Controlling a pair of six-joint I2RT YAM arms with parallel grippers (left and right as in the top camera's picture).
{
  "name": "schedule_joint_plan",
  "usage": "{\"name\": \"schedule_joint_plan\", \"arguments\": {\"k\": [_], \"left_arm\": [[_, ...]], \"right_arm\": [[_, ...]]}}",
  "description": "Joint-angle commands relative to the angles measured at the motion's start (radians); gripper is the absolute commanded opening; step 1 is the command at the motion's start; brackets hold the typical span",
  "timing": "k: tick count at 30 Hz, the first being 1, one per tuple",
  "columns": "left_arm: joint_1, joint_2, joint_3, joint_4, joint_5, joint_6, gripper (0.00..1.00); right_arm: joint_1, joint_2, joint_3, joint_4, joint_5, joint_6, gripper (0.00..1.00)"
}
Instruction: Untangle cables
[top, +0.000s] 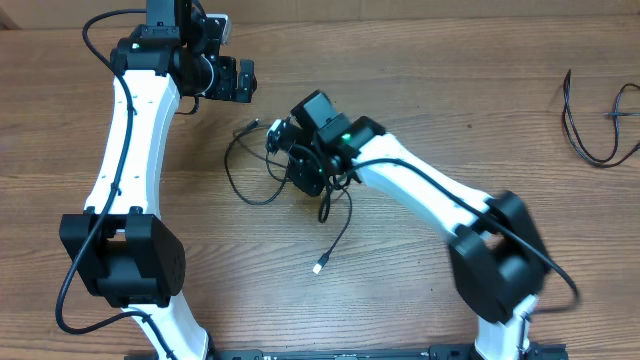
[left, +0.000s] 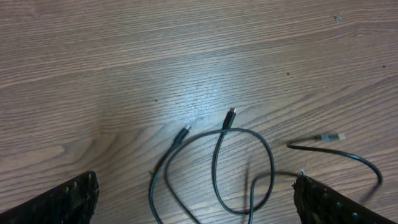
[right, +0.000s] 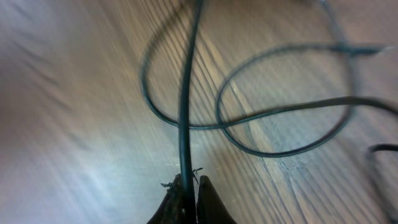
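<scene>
Thin black cables (top: 250, 175) lie looped together on the wooden table, one end with a silvery tip (top: 319, 266) trailing toward the front. My right gripper (top: 300, 165) sits over the tangle and is shut on one cable (right: 185, 112), which runs straight up from its fingertips (right: 188, 183) across one loop. My left gripper (top: 235, 80) is open and empty above the table behind the tangle. In the left wrist view its fingers frame the loops (left: 217, 180), two small plug ends (left: 231, 114) and a silvery plug (left: 329, 136).
A separate thin black cable (top: 590, 125) lies at the far right of the table. The arms' bases stand at the front edge.
</scene>
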Motion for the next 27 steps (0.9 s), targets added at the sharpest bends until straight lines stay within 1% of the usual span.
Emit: {"name": "schedule_joint_plan", "arguments": {"k": [1, 4, 7, 9, 10, 12, 18, 23, 25, 27], "left_arm": [[0.0, -0.003, 0.014, 0.001, 0.016, -0.01, 1.0], [0.0, -0.003, 0.014, 0.001, 0.016, -0.01, 1.0], [0.0, -0.003, 0.014, 0.001, 0.016, -0.01, 1.0], [0.0, -0.003, 0.014, 0.001, 0.016, -0.01, 1.0], [0.0, -0.003, 0.014, 0.001, 0.016, -0.01, 1.0], [0.0, -0.003, 0.014, 0.001, 0.016, -0.01, 1.0], [0.0, -0.003, 0.014, 0.001, 0.016, -0.01, 1.0], [0.0, -0.003, 0.014, 0.001, 0.016, -0.01, 1.0], [0.0, -0.003, 0.014, 0.001, 0.016, -0.01, 1.0], [0.0, -0.003, 0.014, 0.001, 0.016, -0.01, 1.0]], "right_arm": [[-0.002, -0.227, 0.01, -0.005, -0.063, 0.1, 0.04], [-0.002, -0.344, 0.01, 0.004, -0.069, 0.101, 0.04], [-0.003, -0.453, 0.01, 0.049, -0.066, 0.101, 0.04], [-0.003, -0.52, 0.01, 0.1, -0.05, 0.101, 0.04], [-0.003, -0.57, 0.01, 0.152, -0.013, 0.101, 0.04], [-0.003, -0.608, 0.01, 0.203, 0.046, 0.101, 0.04], [-0.003, -0.65, 0.01, 0.352, 0.173, 0.102, 0.04], [-0.003, -0.648, 0.01, 0.379, 0.219, 0.102, 0.04], [-0.003, -0.642, 0.01, 0.379, 0.287, 0.109, 0.04], [-0.003, -0.634, 0.01, 0.377, 0.386, 0.169, 0.04]]}}
